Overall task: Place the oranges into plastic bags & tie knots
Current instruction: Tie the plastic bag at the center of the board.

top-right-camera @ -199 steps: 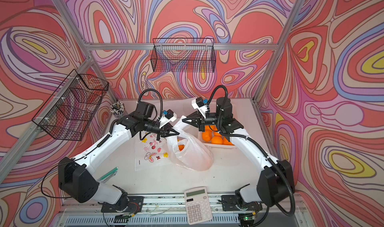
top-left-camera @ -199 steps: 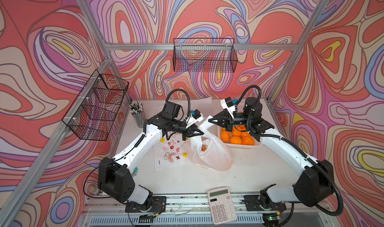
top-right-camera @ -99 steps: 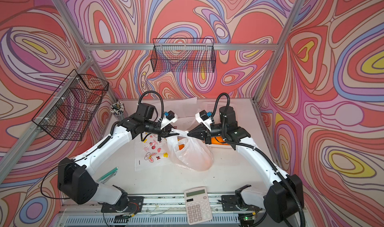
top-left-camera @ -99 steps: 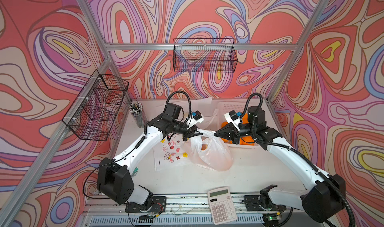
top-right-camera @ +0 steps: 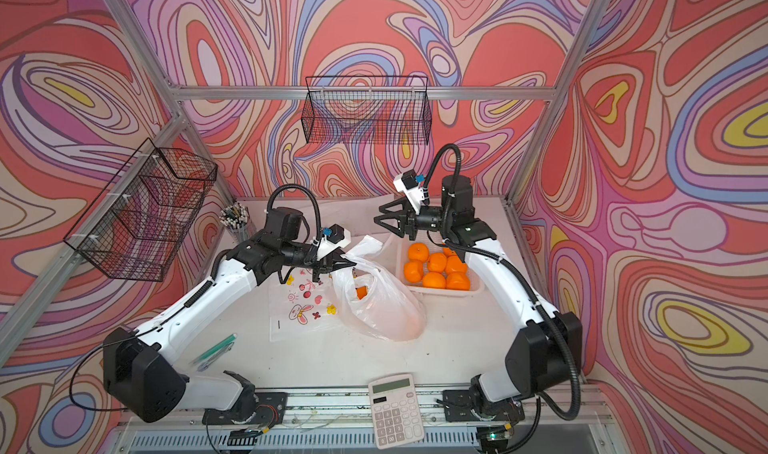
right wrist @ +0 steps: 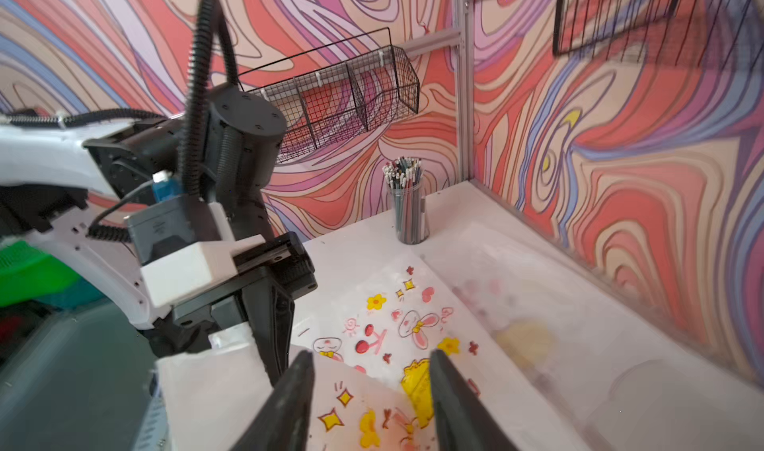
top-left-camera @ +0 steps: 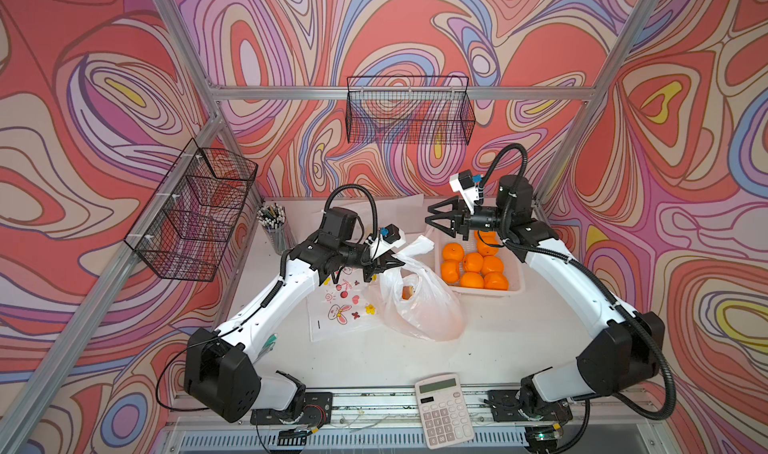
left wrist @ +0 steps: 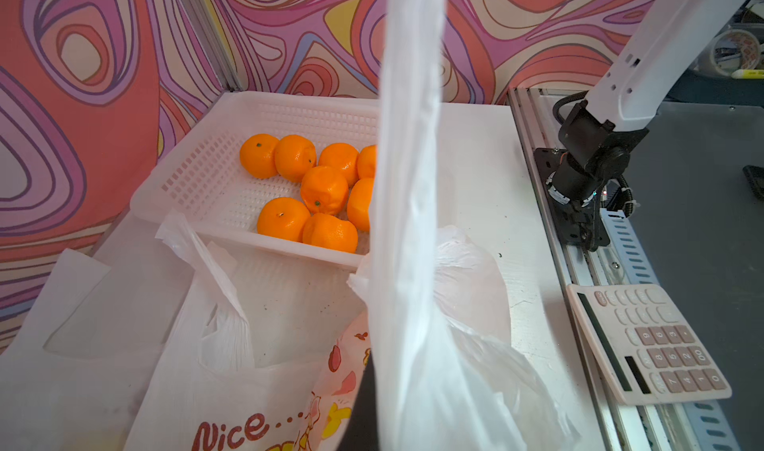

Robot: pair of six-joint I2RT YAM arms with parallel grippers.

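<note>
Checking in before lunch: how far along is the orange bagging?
Done: at least one orange lies in the open plastic bag. In hand: the left gripper holds its handle; the right gripper, open and empty, hovers near the basket. Left: the knot, then the basket's oranges.

In the left wrist view, the printed bag [left wrist: 198, 387] lying flat on the table [left wrist: 475, 159] carries the word "Nice..." in red-orange letters. The calculator [left wrist: 645, 341] at the table's front edge shows digits on its keys: 9, 6, 3 in 1 row, then 8, 5, 2, 00, then 7, 4, 1, 0. Its other keys seem to bear signs, but they are too faint to read. In both top views the calculator's keys are too small to make out.
</note>
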